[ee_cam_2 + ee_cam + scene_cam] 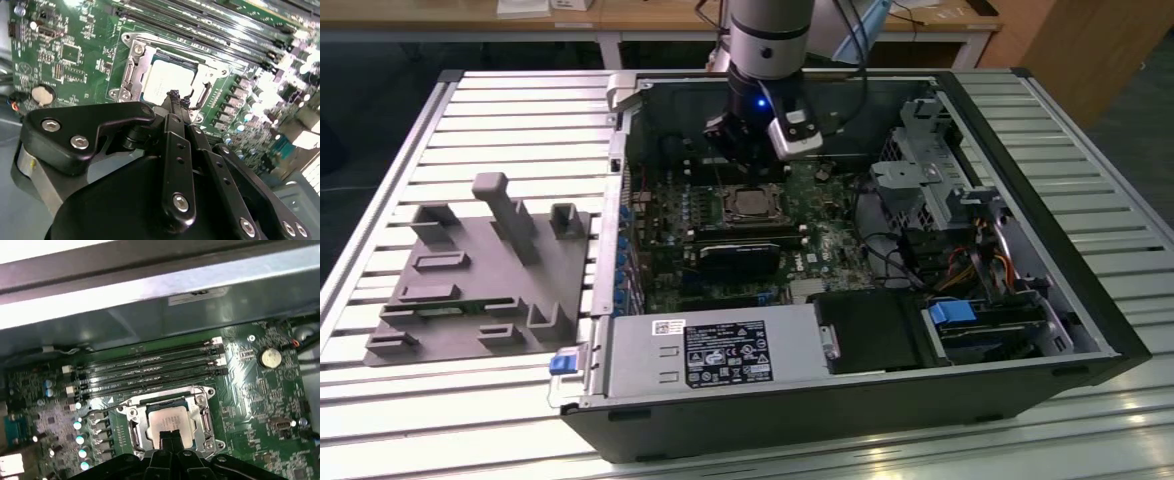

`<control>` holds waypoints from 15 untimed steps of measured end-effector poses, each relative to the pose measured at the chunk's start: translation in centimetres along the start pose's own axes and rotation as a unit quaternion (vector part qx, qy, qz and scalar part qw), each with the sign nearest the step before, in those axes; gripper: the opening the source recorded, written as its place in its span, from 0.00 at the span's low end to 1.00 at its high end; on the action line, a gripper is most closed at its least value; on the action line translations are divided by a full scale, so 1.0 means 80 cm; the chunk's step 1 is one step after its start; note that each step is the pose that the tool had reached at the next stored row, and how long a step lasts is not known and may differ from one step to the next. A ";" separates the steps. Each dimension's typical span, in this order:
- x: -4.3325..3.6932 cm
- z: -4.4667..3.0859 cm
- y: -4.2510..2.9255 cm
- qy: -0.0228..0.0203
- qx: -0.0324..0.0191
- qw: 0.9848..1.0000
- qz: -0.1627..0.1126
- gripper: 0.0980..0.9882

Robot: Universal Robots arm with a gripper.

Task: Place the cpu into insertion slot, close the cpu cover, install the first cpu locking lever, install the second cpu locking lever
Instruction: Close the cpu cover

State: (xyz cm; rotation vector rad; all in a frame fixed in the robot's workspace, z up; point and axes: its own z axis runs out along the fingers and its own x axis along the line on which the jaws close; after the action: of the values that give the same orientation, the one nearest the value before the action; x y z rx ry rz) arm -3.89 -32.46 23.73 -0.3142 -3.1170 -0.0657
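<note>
End effector, pinched closed, hides part of the cpu.

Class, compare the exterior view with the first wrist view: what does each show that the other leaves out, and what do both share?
Exterior view adds: the grey fixture on the slatted table, the power supply and the whole computer case.
First wrist view adds: the coin battery and the long memory slots up close.
Both share: the cpu with the cpu cover down around it, and the tool close over it.
</note>
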 end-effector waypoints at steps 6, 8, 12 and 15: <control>0.000 0.0009 0.0000 -0.011 -0.002 0.999 -0.046 0.00; 0.000 0.0011 0.0000 -0.014 -0.003 0.998 -0.058 0.00; 0.001 -0.0003 -0.0003 -0.015 -0.001 0.998 -0.062 0.00; 0.001 -0.0047 -0.0001 -0.016 -0.001 0.998 -0.062 0.00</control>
State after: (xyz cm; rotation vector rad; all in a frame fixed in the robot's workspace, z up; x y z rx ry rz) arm -3.99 -32.46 24.11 -0.1214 -3.1644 -0.0664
